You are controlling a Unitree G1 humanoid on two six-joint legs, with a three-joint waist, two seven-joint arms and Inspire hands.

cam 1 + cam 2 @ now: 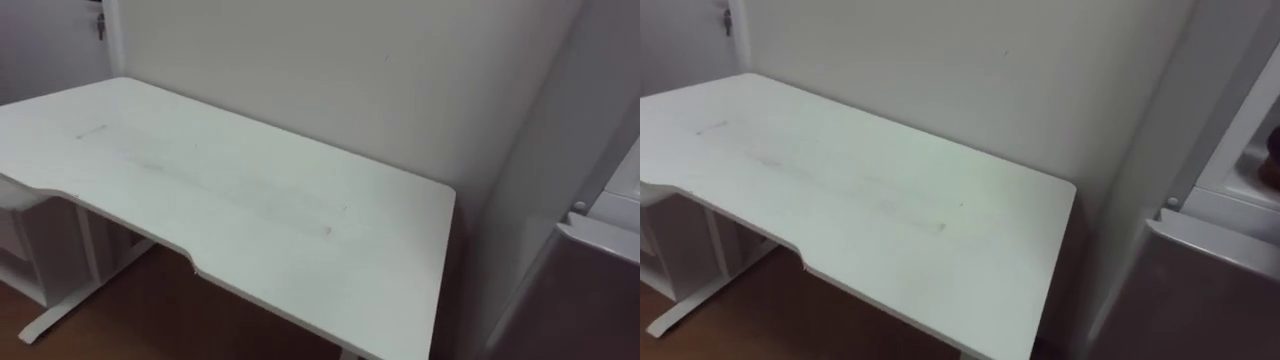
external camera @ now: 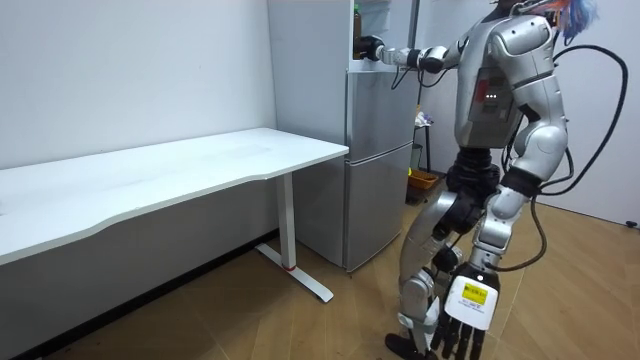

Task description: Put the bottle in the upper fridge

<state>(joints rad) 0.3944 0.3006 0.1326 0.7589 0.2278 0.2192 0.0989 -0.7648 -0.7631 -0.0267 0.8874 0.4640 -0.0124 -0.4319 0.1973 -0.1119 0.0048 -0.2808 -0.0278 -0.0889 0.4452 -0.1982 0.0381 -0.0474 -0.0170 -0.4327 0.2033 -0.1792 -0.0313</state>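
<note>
At the front edge of the upper fridge [image 2: 392, 25], the right hand [image 2: 370, 48] is held, probably to seat the bottle [image 2: 357, 18], seemingly still in its grip. The left hand [image 2: 465, 318] is hung open, unneeded.

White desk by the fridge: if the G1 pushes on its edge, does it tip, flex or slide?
Tipping looks unlikely: the desk stands on long flat feet. The thin top may flex slightly between its supports. On the smooth wooden floor it could slide if shoved hard.
</note>
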